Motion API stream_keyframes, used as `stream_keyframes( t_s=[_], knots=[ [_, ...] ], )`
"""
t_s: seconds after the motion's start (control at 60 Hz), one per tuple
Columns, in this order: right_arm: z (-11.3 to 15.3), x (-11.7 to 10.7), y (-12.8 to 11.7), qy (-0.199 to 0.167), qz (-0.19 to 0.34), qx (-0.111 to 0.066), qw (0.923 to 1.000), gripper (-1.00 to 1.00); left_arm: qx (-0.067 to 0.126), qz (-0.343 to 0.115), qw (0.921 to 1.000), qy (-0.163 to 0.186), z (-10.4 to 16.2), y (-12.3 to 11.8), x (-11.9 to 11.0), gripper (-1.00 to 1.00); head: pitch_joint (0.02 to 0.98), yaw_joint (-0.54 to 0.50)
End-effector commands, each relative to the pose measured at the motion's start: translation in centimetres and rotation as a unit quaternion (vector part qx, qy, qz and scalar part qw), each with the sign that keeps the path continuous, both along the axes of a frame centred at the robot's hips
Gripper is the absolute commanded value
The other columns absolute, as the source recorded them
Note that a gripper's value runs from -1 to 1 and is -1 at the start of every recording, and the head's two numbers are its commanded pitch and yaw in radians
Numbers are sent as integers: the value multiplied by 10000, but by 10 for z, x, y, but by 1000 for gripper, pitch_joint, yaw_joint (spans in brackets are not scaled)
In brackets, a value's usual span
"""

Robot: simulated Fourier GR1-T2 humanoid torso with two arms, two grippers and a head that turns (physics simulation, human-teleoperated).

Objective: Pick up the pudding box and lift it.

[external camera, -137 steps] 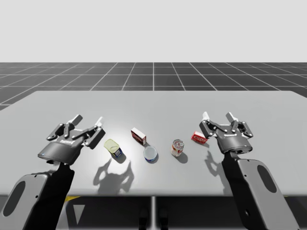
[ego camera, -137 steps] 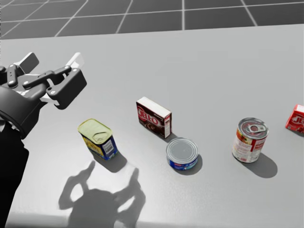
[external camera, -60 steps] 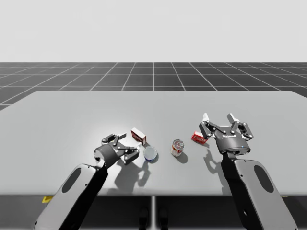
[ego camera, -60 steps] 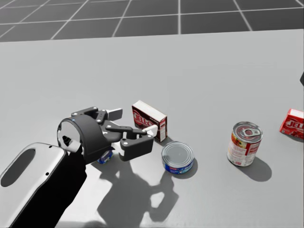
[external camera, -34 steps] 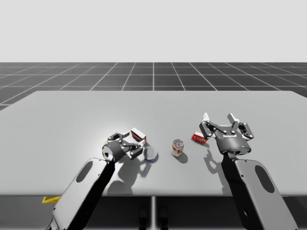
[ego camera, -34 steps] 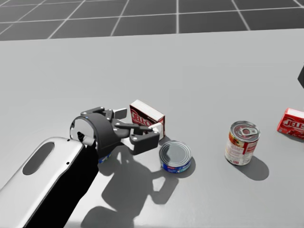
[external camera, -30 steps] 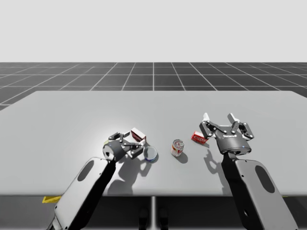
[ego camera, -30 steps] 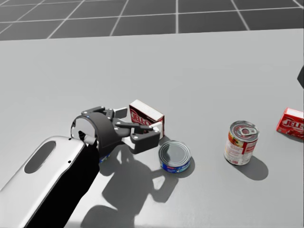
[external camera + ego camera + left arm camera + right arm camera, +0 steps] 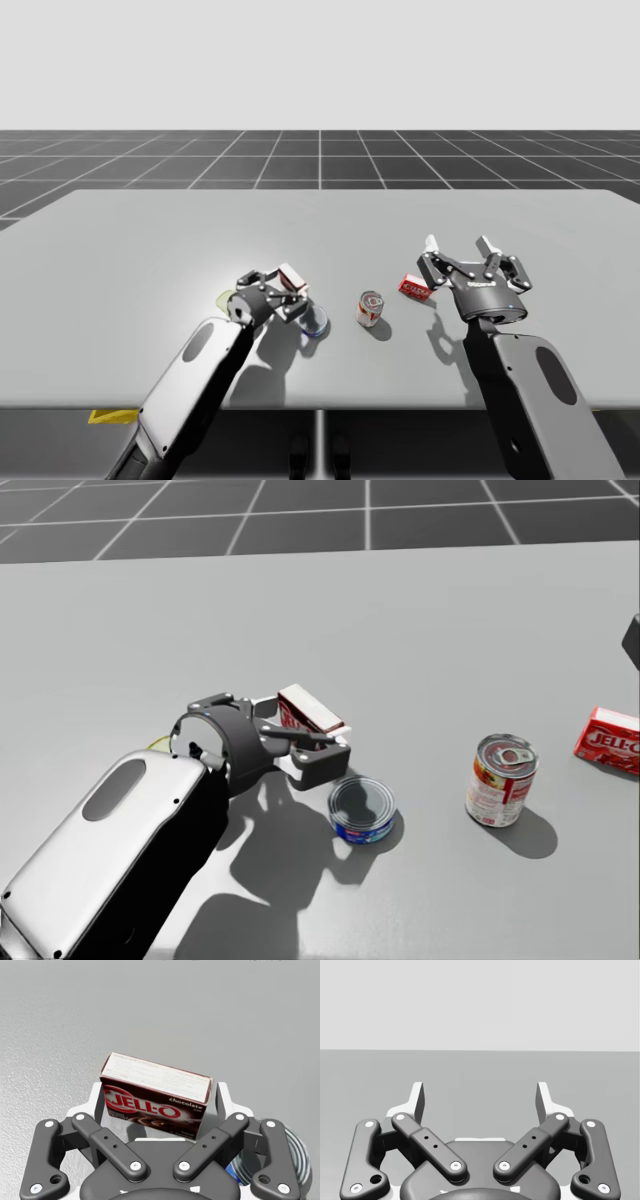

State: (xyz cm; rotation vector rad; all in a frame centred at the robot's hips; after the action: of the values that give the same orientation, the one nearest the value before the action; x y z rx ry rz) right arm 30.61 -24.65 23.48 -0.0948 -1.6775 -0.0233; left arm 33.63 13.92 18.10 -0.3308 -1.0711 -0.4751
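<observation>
High view: my left gripper point(image 9: 285, 298) has travelled from the table's point(image 9: 150, 230) left side to the pudding box point(image 9: 294, 275), which stands left of centre, with the flat blue can point(image 9: 316, 320) touching or nearly touching it at four o'clock. The upright can point(image 9: 371, 308) sits at three o'clock of that, and my right gripper point(image 9: 458, 250) is unmoved above the red box point(image 9: 414, 287). Head view: the left gripper point(image 9: 320, 750) has advanced over the last half second and now straddles the pudding box point(image 9: 312, 708), with the blue can point(image 9: 362, 809) close at five o'clock. Left wrist view: the pudding box point(image 9: 155, 1097) stands upright between my fingers point(image 9: 96, 1105), which are spread wide, one at each end of it. A firm grip from both sides is not confirmed. Right wrist view: that gripper point(image 9: 480, 1097) is spread apart and empty. Finding: the approach looks complete, while closing and lifting remain.
</observation>
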Motion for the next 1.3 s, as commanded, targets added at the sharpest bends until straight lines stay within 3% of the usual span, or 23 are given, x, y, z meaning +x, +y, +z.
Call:
stream_keyframes(
  t_s=[0.017, 0.5, 0.517, 0.533, 0.567, 0.583, 0.6, 1.05, 1.3],
  knots=[
    [1, 0, 0, -5, 4, 10, 10000, -1000, 58, -5, 10000, -30, -4, -4, 6, -1000, 768, 98],
    [0, 3, -2, 0, 0, 6, 10000, -1000, 182, -11, 9998, 53, -12, -5, 21, -1000, 758, 92],
    [0, 3, -2, 0, 0, 6, 10000, -1000, 190, -16, 9998, 51, -13, -5, 20, -912, 757, 92],
    [0, 3, -2, 0, 0, 6, 10000, -1000, 225, -17, 9997, 41, -13, -5, 19, -417, 754, 92],
    [0, 3, -2, 0, 0, 6, 10000, -1000, 237, -18, 9997, 45, -13, -5, 19, 74, 750, 92],
    [0, 3, -2, 0, 0, 6, 10000, -1000, 247, -58, 9996, 87, -15, -6, 18, 792, 743, 92],
    [0, 3, -2, 0, 0, 6, 10000, -1000, 267, -86, 9996, 103, -16, -6, 17, 952, 735, 92],
    [0, 3, -4, -1, -16, 21, 10000, -1000, 421, -289, 9985, 208, -23, -9, 11, 1000, 399, 120],
    [0, 3, -5, 3, -18, 19, 10000, -1000, 405, -302, 9986, 184, -19, -10, 9, 1000, 380, 122]
  ],
)
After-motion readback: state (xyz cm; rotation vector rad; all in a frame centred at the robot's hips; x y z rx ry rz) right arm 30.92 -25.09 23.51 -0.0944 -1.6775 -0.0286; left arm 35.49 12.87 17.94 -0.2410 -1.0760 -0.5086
